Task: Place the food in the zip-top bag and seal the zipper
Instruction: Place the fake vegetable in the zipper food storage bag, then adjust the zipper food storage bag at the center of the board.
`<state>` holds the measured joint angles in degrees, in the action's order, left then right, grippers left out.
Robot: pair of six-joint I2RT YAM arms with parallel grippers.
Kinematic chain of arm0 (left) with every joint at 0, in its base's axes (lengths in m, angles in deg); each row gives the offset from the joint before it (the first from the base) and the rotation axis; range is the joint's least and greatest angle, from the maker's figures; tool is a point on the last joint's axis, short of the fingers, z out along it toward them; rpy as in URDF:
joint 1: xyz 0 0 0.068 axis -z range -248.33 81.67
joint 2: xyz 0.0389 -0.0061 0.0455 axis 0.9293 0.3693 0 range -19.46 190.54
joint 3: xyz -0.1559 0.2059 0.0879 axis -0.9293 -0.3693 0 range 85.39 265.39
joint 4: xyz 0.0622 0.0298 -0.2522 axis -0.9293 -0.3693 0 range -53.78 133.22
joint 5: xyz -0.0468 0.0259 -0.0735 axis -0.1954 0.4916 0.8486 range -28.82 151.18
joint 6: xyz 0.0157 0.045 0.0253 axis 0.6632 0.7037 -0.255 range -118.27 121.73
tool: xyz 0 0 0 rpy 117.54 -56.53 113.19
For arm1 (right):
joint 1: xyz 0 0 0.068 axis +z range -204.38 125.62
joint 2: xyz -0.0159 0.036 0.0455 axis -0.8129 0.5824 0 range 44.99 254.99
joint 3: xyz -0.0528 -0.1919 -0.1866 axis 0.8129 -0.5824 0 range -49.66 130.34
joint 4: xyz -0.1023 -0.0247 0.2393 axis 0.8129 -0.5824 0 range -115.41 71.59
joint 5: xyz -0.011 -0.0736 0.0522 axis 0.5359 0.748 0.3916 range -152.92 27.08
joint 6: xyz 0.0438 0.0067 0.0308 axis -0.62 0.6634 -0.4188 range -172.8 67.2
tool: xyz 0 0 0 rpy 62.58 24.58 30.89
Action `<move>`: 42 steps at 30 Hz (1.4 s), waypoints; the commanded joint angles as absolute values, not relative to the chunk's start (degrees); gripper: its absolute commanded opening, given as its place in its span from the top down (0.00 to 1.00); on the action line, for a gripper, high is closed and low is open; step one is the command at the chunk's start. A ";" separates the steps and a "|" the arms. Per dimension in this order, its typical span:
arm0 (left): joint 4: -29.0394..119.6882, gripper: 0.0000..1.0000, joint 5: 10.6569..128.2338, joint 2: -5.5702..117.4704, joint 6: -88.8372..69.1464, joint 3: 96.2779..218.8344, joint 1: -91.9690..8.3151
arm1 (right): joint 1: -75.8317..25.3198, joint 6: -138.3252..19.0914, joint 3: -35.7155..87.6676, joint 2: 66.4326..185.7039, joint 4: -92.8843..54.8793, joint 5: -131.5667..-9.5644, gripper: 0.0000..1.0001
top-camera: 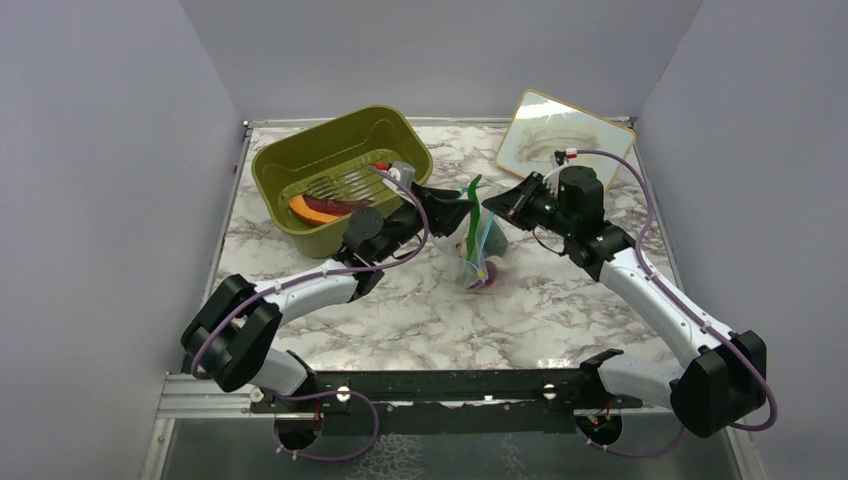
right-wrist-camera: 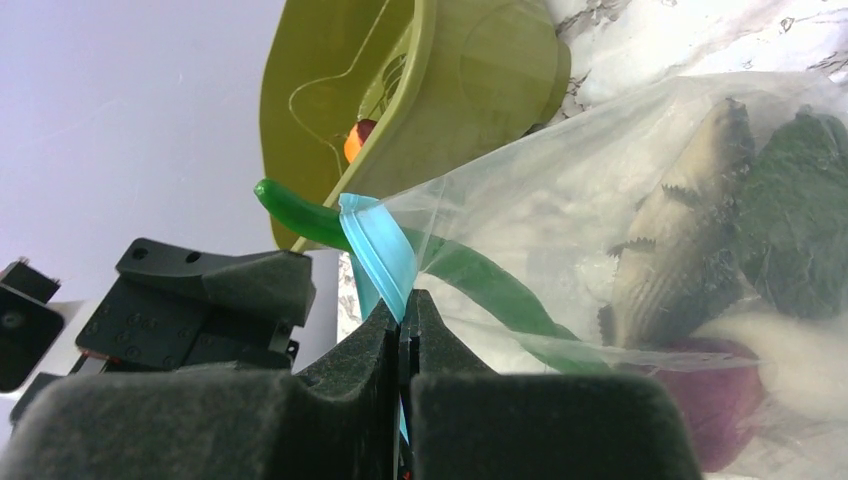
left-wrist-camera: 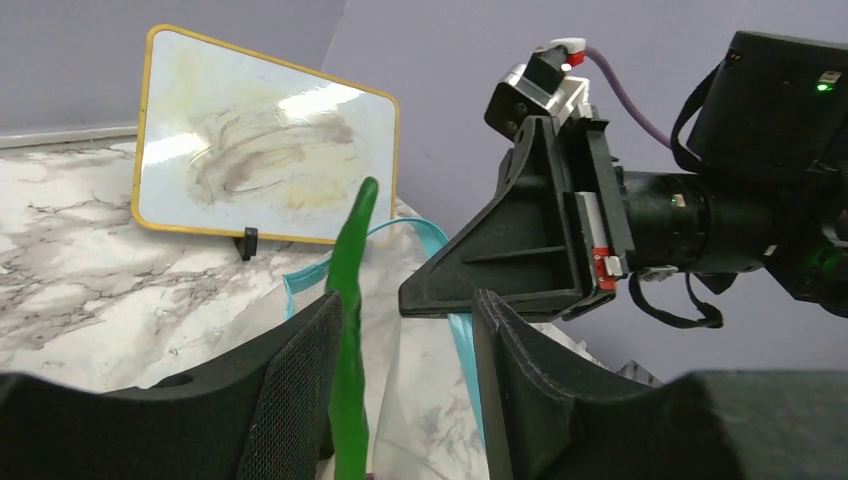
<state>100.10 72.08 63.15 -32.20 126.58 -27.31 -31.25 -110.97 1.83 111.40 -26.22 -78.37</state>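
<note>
Marble-pattern tabletop, white w/ grey veins, smooth, lies under everything. Olive-green tub: rigid glossy plastic, roughly rectangular w/ rounded corners and slots in the floor.

Whiteboard, well right of the tub: flat rounded rectangle, yellow-wood rim, smudged brown, propped tilted at the back wall.

Zip-top bag hangs upright just right of the tub's near corner. It is thin, clear, crinkly film w/ its bottom on the marble. L arm reaches across the tub's front, hiding part of its wall from above.

R gripper, on the bag's side away from the tub, has black foam-faced fingers pressed fully together, pinching the zipper, a soft light-blue strip that folds over above the pinch.

L gripper, btwn tub and bag, has its jaws part open w/ mesh-textured pads and clamps nothing. A long green vegetable, smooth, slim and curved, stands btwn them against one pad, its tip poking out of the bag mouth.

Hot-dog piece, orange w/ dark red, lies inside the tub.

In the bag, right of the tub:
- dark green leafy piece, bumpy
- pale serrated-edge piece
- purple onion, round
- white piece, blurred
</note>
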 commanded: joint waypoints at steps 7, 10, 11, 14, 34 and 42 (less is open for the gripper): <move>89.13 0.54 71.45 57.20 -24.33 129.18 -27.10 | -31.53 -108.81 5.18 111.66 -21.78 -78.59 0.99; 80.17 0.54 70.06 56.84 -21.60 133.27 -27.11 | -31.56 -108.04 5.26 111.51 -21.60 -79.39 0.99; 77.44 0.54 68.62 56.70 -21.30 134.54 -27.06 | -31.53 -107.96 5.35 111.44 -21.79 -79.44 0.99; 72.26 0.55 66.60 56.56 -19.76 137.39 -27.11 | -31.53 -107.88 5.27 111.35 -21.83 -79.97 0.99; 66.95 0.60 72.50 58.73 -28.42 140.64 -26.31 | -31.59 -108.11 5.27 111.33 -21.69 -78.51 0.99; 64.86 0.55 64.07 61.29 -30.68 140.25 -26.22 | -31.54 -108.51 5.02 110.34 -21.18 -77.95 0.99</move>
<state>65.81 68.54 59.37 -29.47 139.17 -26.57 -31.25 -108.83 2.81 111.84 -24.41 -78.72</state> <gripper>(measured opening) 0.426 0.014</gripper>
